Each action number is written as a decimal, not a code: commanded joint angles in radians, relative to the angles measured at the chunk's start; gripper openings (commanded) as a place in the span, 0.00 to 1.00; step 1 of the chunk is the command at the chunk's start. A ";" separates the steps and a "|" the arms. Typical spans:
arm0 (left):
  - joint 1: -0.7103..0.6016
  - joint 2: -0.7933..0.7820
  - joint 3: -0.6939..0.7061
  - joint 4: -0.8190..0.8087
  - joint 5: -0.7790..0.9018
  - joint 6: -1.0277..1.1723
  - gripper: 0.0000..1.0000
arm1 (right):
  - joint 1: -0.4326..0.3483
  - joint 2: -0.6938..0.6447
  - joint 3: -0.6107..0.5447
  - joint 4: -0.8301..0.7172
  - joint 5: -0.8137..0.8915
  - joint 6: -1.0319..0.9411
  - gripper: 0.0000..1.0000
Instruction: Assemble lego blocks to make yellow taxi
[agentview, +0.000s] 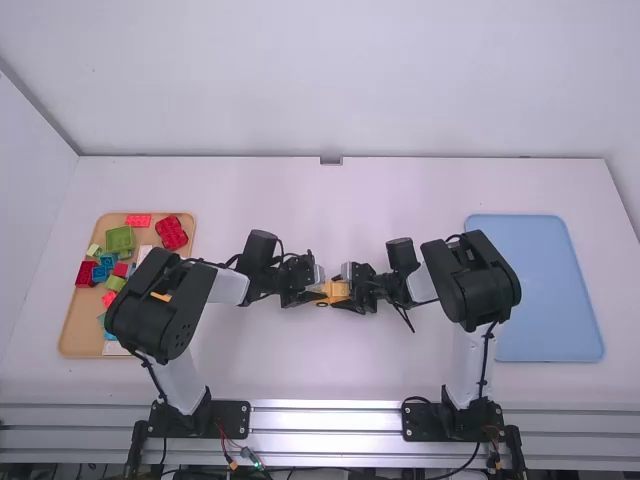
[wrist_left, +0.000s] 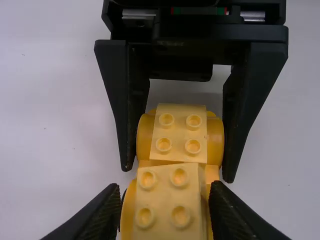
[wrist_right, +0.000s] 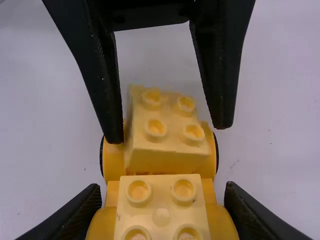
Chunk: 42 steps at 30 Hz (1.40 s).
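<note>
Two yellow blocks (wrist_right: 160, 202) sit on the yellow car base (wrist_right: 114, 162).

The robot's two arms, left (agentview: 160, 305) and right (agentview: 470, 280), bend inward until their claws nearly meet, facing each other between the bases. The left claw (agentview: 320, 292) has its two fingers parted; the right claw (agentview: 344, 293) is closed in a grip.

High camera looks down, close wrist views share yellow blocks (wrist_left: 167, 200).
</note>
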<state>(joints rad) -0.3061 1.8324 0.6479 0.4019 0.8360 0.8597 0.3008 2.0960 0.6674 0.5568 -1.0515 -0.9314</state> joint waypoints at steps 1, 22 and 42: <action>-0.008 -0.011 -0.001 0.000 0.012 0.001 0.49 | 0.001 0.016 -0.013 -0.015 0.027 0.006 0.58; -0.008 -0.011 0.000 0.007 0.031 -0.007 0.69 | 0.001 0.016 -0.013 -0.015 0.031 0.006 0.58; -0.009 -0.011 0.000 0.029 -0.032 -0.041 0.26 | 0.001 0.016 -0.013 -0.015 0.031 0.010 0.58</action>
<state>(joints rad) -0.3126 1.8324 0.6479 0.4191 0.8288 0.8219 0.2985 2.0960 0.6674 0.5621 -1.0409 -0.9237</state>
